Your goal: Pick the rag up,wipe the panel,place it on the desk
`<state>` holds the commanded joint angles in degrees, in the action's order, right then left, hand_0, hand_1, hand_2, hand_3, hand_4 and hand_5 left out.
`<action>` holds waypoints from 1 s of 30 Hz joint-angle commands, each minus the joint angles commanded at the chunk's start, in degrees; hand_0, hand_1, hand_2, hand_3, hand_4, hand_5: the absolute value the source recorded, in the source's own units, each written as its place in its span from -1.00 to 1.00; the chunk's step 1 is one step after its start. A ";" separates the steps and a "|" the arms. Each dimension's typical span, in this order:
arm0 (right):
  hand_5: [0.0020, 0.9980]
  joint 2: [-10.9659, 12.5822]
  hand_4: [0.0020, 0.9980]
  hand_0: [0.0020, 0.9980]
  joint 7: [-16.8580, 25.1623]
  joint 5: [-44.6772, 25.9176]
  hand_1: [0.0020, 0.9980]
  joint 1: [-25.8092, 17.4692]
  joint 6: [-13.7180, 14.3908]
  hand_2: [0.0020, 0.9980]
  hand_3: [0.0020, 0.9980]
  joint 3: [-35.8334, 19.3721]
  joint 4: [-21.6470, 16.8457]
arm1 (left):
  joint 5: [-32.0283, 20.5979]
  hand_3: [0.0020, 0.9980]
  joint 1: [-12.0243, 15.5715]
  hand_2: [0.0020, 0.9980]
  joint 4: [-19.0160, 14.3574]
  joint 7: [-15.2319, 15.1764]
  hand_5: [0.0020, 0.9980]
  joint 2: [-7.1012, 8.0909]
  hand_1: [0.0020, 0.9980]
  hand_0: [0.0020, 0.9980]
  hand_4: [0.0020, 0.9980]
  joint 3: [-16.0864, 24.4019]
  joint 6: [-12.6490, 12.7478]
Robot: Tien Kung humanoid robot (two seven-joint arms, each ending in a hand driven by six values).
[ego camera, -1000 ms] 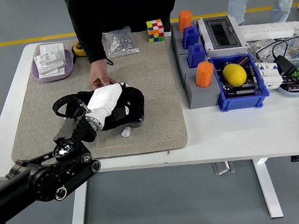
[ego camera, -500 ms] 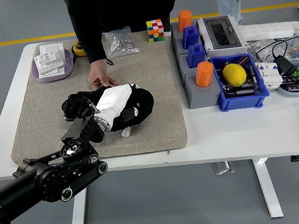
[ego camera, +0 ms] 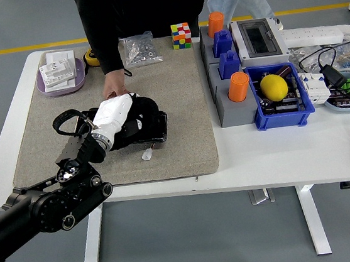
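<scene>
The left hand (ego camera: 115, 112) pressed a black rag (ego camera: 141, 123) flat onto the panel (ego camera: 157, 132) on the grey mat (ego camera: 178, 105); its finger state could not be determined. A person's hand (ego camera: 116, 89) steadied the panel's far edge.

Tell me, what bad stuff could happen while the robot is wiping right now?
The person's hand rests right beside the robot's left hand on the dark rag, so a wiping stroke might bump those fingers. A small white piece lies on the mat just below the rag and could get swept along. The panel is mostly hidden under the rag, so it might slide unnoticed.
</scene>
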<state>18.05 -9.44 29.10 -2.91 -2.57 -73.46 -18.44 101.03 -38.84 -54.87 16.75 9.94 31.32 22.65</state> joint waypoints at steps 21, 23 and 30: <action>0.26 -0.09 1.00 0.41 -0.13 0.30 0.17 -0.38 -0.07 0.36 0.26 -0.78 0.00 | 2.59 -0.15 3.24 0.15 0.93 0.34 -1.00 2.86 -0.58 -0.44 -1.00 6.45 0.24; 0.26 -0.12 1.00 0.41 -0.12 0.28 0.17 -0.39 -0.07 0.36 0.26 -0.78 0.02 | 2.86 -0.15 3.57 0.15 1.04 0.31 -1.00 3.23 -0.58 -0.44 -1.00 7.21 0.29; 0.26 -0.17 1.00 0.41 -0.08 0.11 0.17 -0.45 -0.06 0.36 0.26 -0.74 0.11 | 3.98 -0.16 4.69 0.15 1.63 0.32 -1.00 4.34 -0.58 -0.44 -1.00 10.51 0.28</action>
<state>17.88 -9.52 29.21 -3.37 -2.63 -74.20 -18.33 105.01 -34.16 -53.23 17.08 14.28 41.82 22.93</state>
